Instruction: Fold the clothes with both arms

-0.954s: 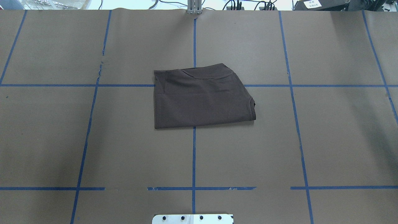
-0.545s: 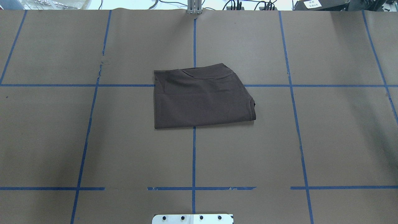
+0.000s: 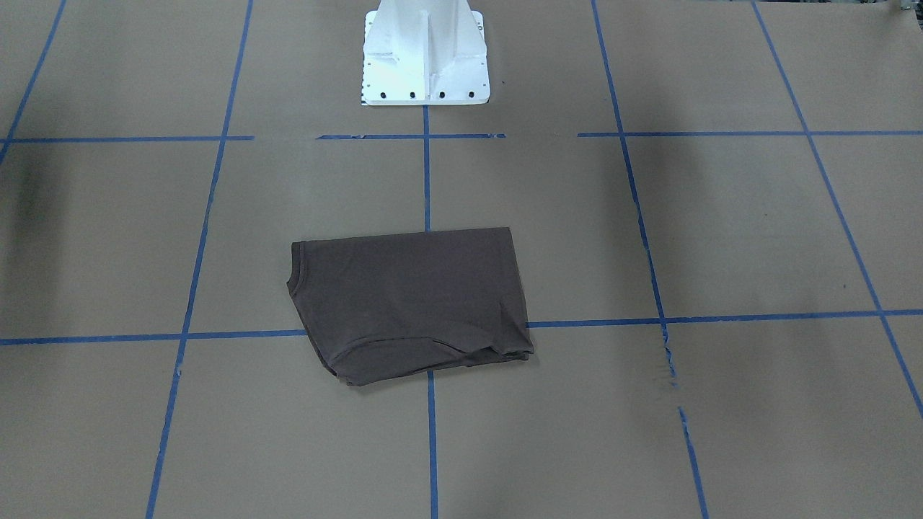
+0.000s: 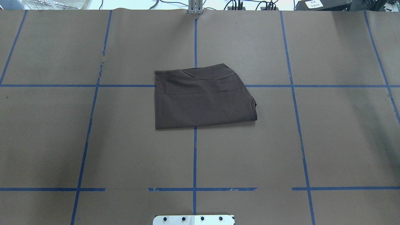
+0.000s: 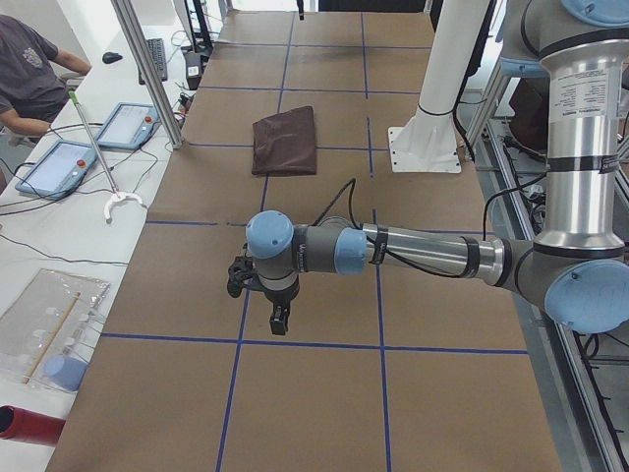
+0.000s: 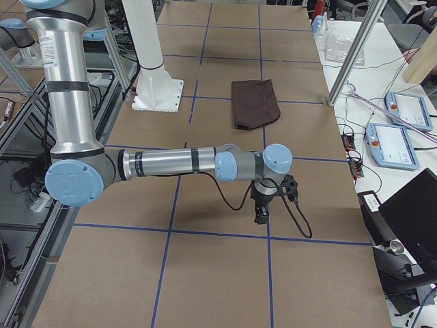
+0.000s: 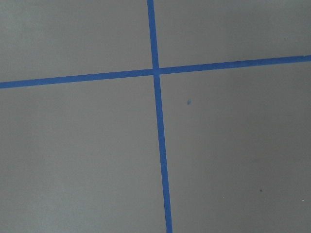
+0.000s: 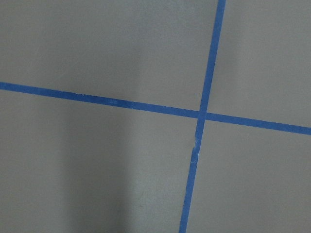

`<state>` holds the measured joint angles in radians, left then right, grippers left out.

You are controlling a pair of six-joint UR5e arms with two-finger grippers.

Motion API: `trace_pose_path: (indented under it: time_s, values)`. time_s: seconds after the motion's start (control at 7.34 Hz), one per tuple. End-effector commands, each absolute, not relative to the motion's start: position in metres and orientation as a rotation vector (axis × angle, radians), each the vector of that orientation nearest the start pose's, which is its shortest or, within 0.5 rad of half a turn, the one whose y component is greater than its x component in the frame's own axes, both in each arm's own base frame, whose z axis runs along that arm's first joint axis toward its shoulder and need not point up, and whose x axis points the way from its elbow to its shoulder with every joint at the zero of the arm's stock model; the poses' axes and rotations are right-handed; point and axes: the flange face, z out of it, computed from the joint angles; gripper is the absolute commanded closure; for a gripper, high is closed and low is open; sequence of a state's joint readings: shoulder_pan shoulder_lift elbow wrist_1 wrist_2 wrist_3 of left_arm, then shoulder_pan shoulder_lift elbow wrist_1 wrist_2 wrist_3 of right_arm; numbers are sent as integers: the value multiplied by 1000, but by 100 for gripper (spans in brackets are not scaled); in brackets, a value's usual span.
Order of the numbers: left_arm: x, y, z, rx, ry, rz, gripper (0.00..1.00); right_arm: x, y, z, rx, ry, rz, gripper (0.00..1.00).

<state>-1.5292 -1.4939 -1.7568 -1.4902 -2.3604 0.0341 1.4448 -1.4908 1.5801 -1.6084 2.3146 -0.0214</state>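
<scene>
The fingers [image 5: 280, 317] of the left gripper [image 5: 279, 326] point straight down over bare paper. So do those of the right gripper [image 6: 260, 214]. Only the two side views show them, so I cannot tell whether either pair is spread or closed. No cloth hangs from either.

Below both sets of fingers runs the table [image 4: 343, 140], covered in brown paper. The fingers hang well above it and do not touch it. Each wrist camera sees only paper and a crossing of blue tape [image 7: 158, 121], which fits fingers hanging over empty ground.

The left arm [image 5: 423, 254] and right arm [image 6: 171, 164] each reach out level from the robot's side, one towards each end of the table. My guess is that they are held out there on purpose, to leave the middle open to the fixed cameras.

The pedestal [image 3: 425, 58] stands well apart from both sets of fingers, roughly midway between them along the table.

The shirt [image 4: 203, 98] lies between the two sets of fingers too, far from each and out in front of the pedestal. It is folded into a compact, oblong packet, flat on the paper. One corner flap [image 3: 515, 339] is slightly rumpled. The folding looks done or close to it, which would explain why neither arm is near the cloth.
</scene>
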Motion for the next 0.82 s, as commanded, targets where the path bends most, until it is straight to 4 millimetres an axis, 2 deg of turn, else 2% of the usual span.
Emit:
trace_pose_path:
  time_s: [0.0, 0.41, 0.68]
  values:
    - [-45, -459, 618, 16, 783, 79, 0, -2, -529, 621, 37, -754, -163, 0]
    - [-44, -461, 599, 47, 792, 88, 0, -1, -529, 623, 39, -751, -162, 0]
    - [-44, -461, 595, 53, 792, 91, 0, -1, -526, 627, 30, -750, -160, 0]
